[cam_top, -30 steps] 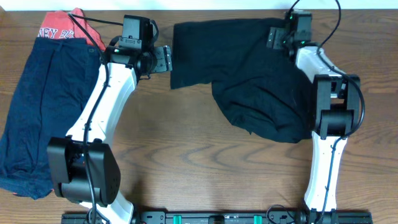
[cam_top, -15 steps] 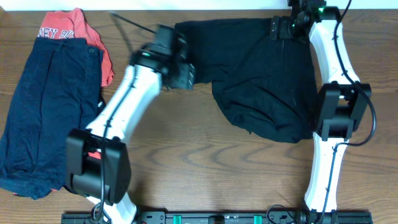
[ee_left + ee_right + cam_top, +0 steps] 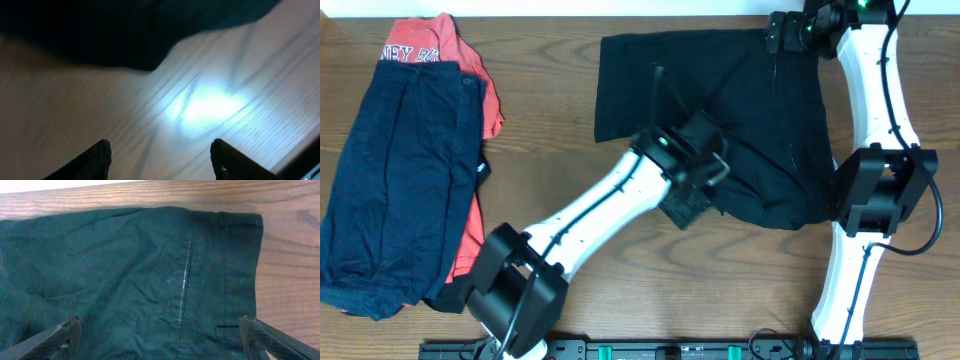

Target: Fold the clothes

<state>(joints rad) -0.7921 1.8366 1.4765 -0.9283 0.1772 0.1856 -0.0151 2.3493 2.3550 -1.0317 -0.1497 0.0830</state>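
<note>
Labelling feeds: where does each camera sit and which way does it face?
Overhead: above the table, facing straight down; both arms show.
Left wrist: on its arm, facing down at black garment edge; left claw tips show.
Right wrist: on its arm, facing down at garment's far edge; right claw tips show.
Shared: the black garment.

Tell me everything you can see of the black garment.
The black garment is soft, matte fabric, spread rumpled across the far right of the table. Stitched seams and belt loops run near one edge. The left pincer hangs open over bare wood by its near edge; the right pincer is open above its far right corner. Neither grips it.
</note>
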